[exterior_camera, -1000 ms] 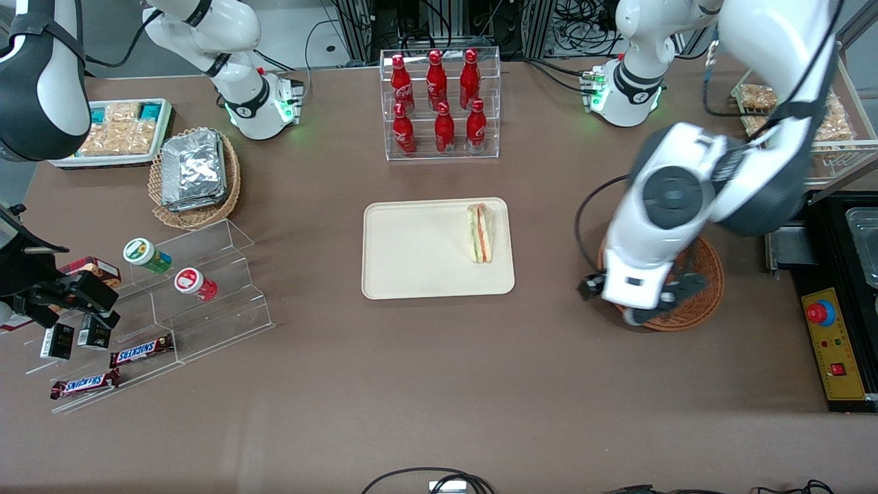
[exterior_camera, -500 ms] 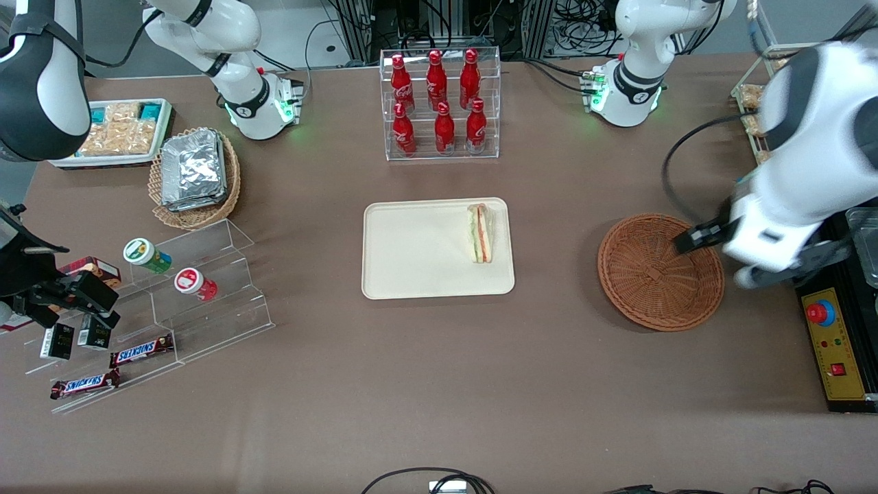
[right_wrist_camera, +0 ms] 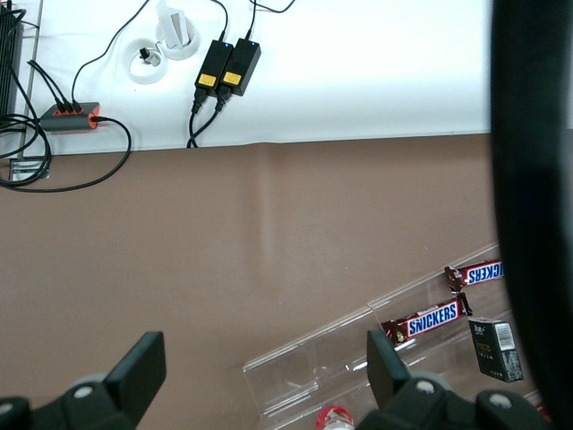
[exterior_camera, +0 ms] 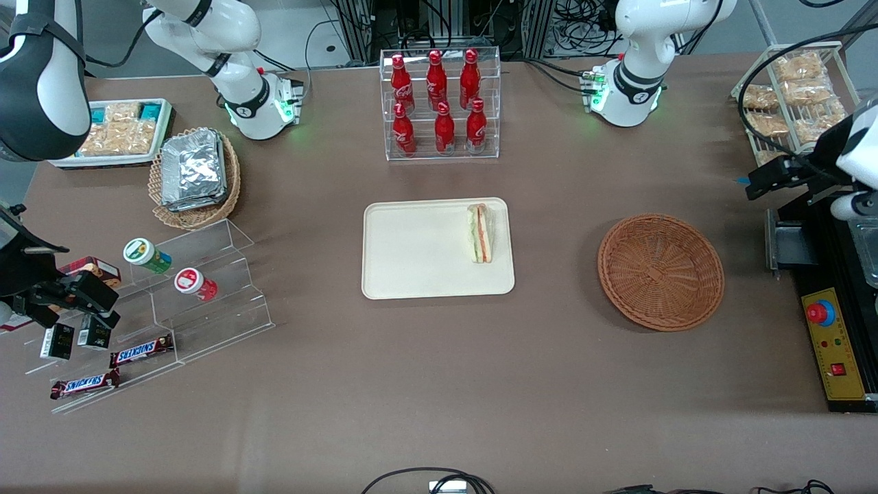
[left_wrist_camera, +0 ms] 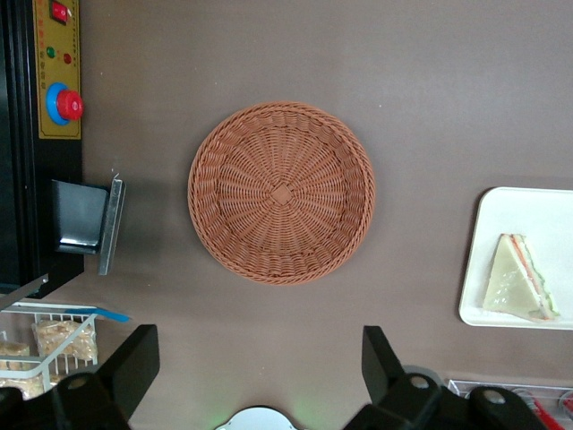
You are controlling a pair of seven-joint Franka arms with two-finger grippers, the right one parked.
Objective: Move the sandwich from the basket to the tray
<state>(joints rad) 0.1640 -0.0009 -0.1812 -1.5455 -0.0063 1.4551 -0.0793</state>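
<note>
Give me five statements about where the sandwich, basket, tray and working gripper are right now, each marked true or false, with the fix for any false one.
1. The sandwich lies on the tray. True.
2. The basket holds a second sandwich. False: it holds nothing.
3. The gripper is shut on the sandwich. False: it is open, high above the table and holds nothing.
4. The sandwich sits at the tray's end nearest the basket. True.
5. The basket rests on the tray. False: it stands on the table, apart from the tray, toward the working arm's end.
</note>
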